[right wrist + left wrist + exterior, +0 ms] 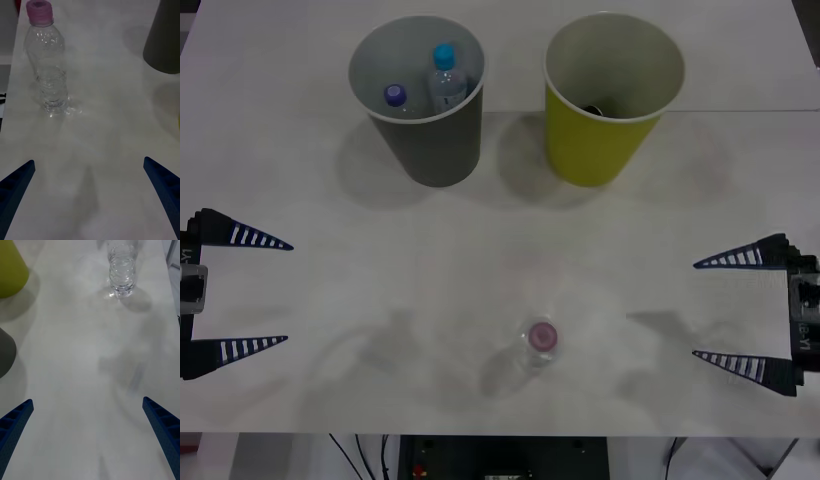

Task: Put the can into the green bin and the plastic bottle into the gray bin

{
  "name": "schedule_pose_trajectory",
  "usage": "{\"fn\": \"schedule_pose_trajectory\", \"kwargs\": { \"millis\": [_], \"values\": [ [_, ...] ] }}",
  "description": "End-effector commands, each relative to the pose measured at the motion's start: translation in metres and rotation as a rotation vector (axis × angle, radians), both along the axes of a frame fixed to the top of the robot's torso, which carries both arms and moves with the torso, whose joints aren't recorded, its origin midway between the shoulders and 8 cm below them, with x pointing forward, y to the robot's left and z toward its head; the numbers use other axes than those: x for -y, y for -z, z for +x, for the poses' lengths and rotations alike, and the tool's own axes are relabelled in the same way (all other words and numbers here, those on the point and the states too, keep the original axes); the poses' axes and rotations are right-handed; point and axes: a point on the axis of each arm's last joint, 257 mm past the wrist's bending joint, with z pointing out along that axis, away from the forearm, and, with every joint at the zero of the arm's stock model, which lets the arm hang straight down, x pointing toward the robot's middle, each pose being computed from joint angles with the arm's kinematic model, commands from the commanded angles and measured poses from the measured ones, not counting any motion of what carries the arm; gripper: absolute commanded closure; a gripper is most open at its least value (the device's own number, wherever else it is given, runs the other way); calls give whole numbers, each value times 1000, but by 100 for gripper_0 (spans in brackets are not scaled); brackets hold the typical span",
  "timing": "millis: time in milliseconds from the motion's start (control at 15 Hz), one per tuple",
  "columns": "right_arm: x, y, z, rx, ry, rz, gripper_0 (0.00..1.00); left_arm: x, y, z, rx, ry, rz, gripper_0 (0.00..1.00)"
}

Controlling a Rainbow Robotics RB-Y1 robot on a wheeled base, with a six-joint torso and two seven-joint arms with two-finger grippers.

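Observation:
The clear plastic bottle [538, 345] with a pink cap stands upright near the table's front edge, also seen in the right wrist view [47, 67] and the left wrist view [122, 273]. The gray bin [425, 140] stands at the back left and the green bin [595, 145] at the back right. A dark shape [593, 108] lies on the green bin's floor; I cannot tell whether it is the can. My left gripper [288, 293] hovers open at the table's left side. Opposite it, my right gripper [694, 309] is open too. Both are well apart from the bottle.
Inside the gray bin stand a light-blue-capped bottle [445, 75] and a purple-capped bottle [395, 96]. The white table [380, 300] is bare between the grippers and the bins. Its front edge runs just in front of the bottle.

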Motion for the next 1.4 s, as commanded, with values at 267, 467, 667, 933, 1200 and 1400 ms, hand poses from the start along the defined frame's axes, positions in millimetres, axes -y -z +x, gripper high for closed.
{"fn": "schedule_pose_trajectory", "kwargs": {
  "millis": [267,467,667,933,1200,1400],
  "values": [
    [-20,24,-4,30,-63,156,0,0,0,0,0,0,0,0],
    [-37,41,-3,-7,-76,240,0,0,0,0,0,0,0,0],
    [-61,55,-1,-44,-92,316,0,0,0,0,0,0,0,0],
    [-94,67,1,-75,-102,406,0,0,0,0,0,0,0,0],
    [-120,76,1,-91,-138,450,0,0,0,0,0,0,0,0],
    [-140,81,-1,-96,-162,462,0,0,0,0,0,0,0,0]
  ]
}}
